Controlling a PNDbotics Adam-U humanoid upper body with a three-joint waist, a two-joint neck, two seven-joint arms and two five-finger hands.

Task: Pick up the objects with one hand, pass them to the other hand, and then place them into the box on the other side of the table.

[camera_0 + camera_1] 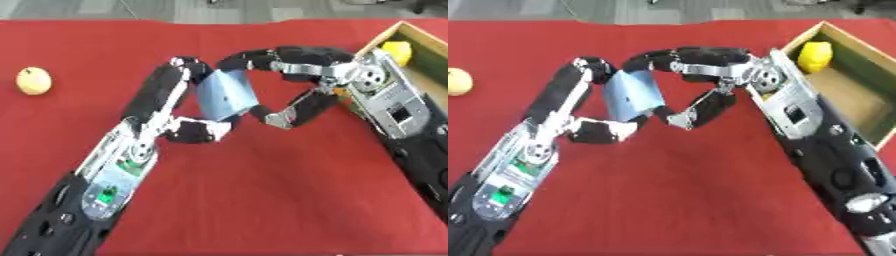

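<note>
Left eye view: left hand (179, 107) and right hand (302, 80) both curl around blue block (226, 95), fingers hiding its edges; box (866, 82) is cropped.

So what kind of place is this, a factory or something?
More likely a robot test or training bench than a factory: a table under a plain red cloth, a wooden box at one side holding a yellow fruit, and grey floor beyond.
</note>
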